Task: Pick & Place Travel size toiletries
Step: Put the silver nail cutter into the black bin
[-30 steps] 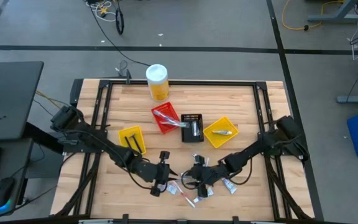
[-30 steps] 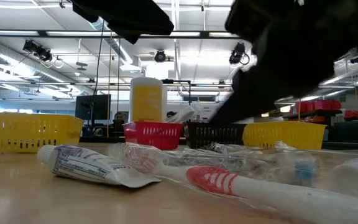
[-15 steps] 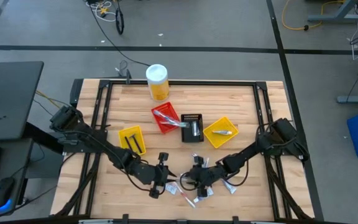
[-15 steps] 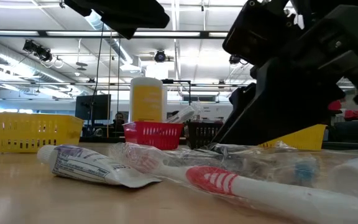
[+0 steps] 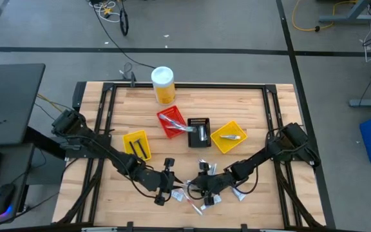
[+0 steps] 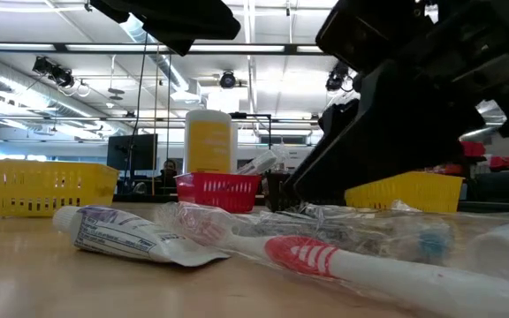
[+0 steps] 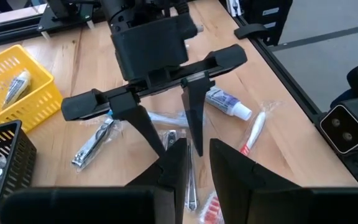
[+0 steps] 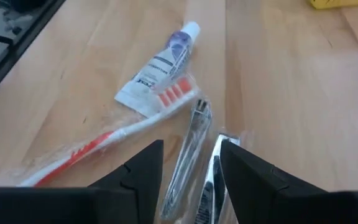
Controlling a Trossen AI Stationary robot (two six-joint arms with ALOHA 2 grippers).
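Right gripper (image 8: pixel 188 165) low over wrapped metal nail clippers (image 8: pixel 188 149), jaws apart astride; left gripper (image 7: pixel 191 163) narrowly parted, empty.

red-and-white toothbrush (image 8: pixel 98 146), white tube (image 8: pixel 160 65) with blue print

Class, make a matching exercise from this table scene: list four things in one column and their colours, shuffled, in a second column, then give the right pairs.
Things:
1. canister
2. middle bin
3. bin beside the canister
4. toothbrush handle

Colours:
A. black
B. red and white
C. yellow with a white lid
D. red

Pairs: 1-C, 2-A, 3-D, 4-B
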